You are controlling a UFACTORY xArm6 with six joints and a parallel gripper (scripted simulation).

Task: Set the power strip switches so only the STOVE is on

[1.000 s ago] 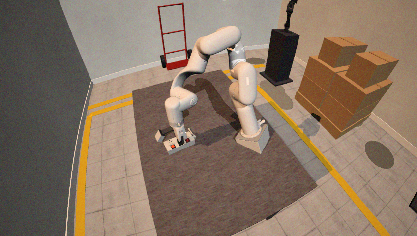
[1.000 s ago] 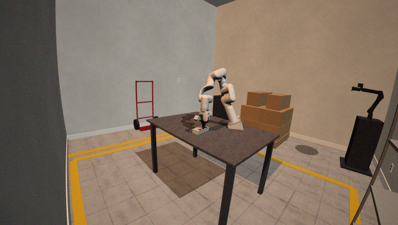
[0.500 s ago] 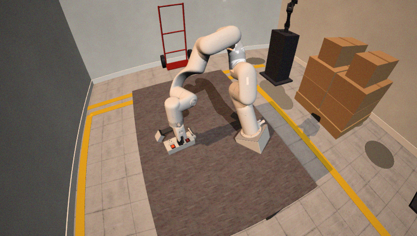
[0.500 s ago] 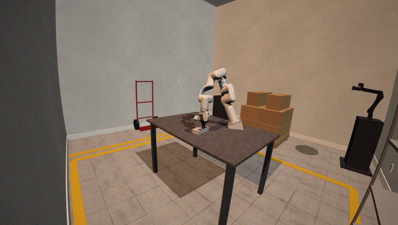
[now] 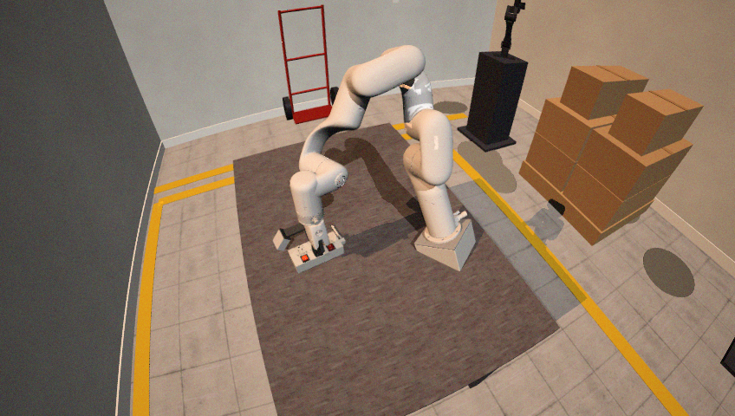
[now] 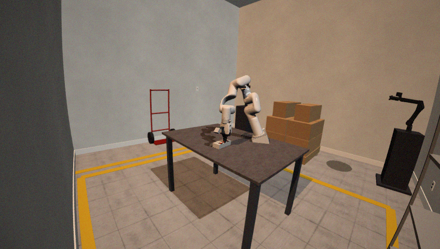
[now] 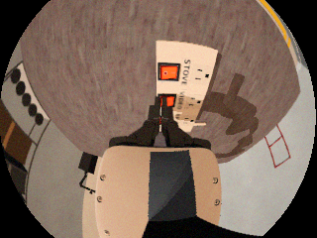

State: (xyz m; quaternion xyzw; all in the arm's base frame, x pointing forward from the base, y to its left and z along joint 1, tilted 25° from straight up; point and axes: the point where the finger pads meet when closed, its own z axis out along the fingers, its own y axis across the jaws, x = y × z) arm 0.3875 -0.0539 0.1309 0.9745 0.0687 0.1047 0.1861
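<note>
A white power strip (image 5: 311,252) lies flat on the dark table; it also shows in the exterior view (image 6: 221,143) and in the wrist view (image 7: 185,82). It carries three red rocker switches. The one labelled STOVE (image 7: 169,71) glows bright orange-red, and shows in the top view (image 5: 304,256). The second switch (image 7: 169,101) sits right under my fingertips; its label is partly hidden. My gripper (image 7: 160,104) is shut with nothing between the fingers, pointing straight down, tips on or just above that second switch (image 5: 329,246). I cannot tell whether they touch.
My small grey wrist camera hangs above the table just left of the strip. The arm's base (image 5: 445,242) stands to the right. Around the table are a red hand truck (image 5: 304,67), stacked cardboard boxes (image 5: 608,144) and a black pedestal (image 5: 494,100).
</note>
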